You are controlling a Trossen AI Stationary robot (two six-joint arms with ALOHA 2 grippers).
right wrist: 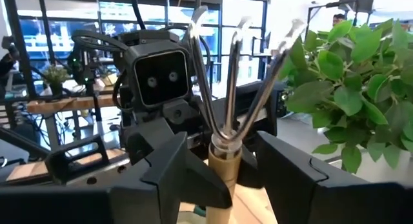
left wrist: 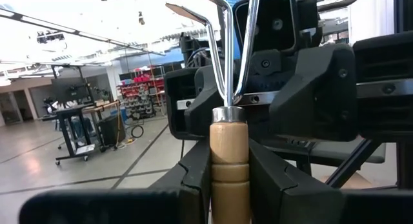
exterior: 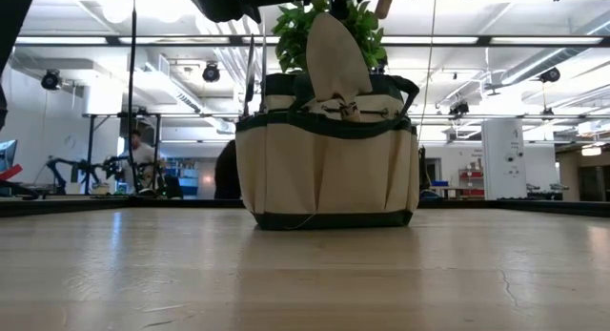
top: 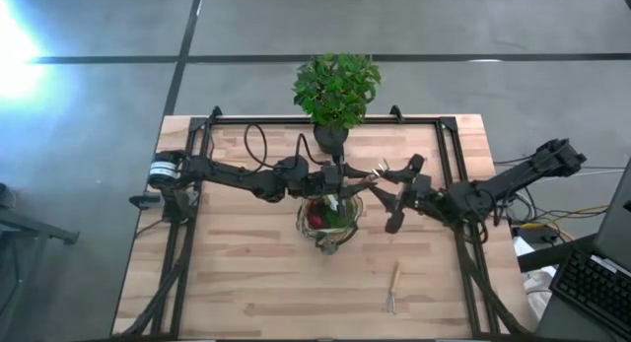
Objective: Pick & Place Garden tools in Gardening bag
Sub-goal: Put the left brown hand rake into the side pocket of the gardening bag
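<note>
A three-pronged hand fork point(top: 378, 171) with a wooden handle stands upright above the olive-khaki gardening bag point(top: 330, 226), between my two grippers, which face each other. My left gripper point(left wrist: 229, 169) is shut on its handle. My right gripper point(right wrist: 233, 179) is open, with a finger on either side of the same handle point(right wrist: 226, 162). The bag point(exterior: 324, 169) rests on its base on the table and holds a trowel point(exterior: 338, 50) and a red item point(top: 315, 219). Another wooden-handled fork point(top: 392, 289) lies flat on the table near the front. My left gripper pinches the fork's wooden handle just below its metal collar point(left wrist: 229, 143) between its two fingers. The fingers come level from the table's left and lie across the handle. The fork stands upright, prongs up, lifted clear over the bag. My right gripper: I cannot tell whether a finger touches the handle.
A leafy potted plant point(top: 335, 86) stands right behind the bag at the table's far edge. A black frame point(top: 449, 145) runs along the table's sides. There is open tabletop point(top: 237, 273) in front of and left of the bag.
</note>
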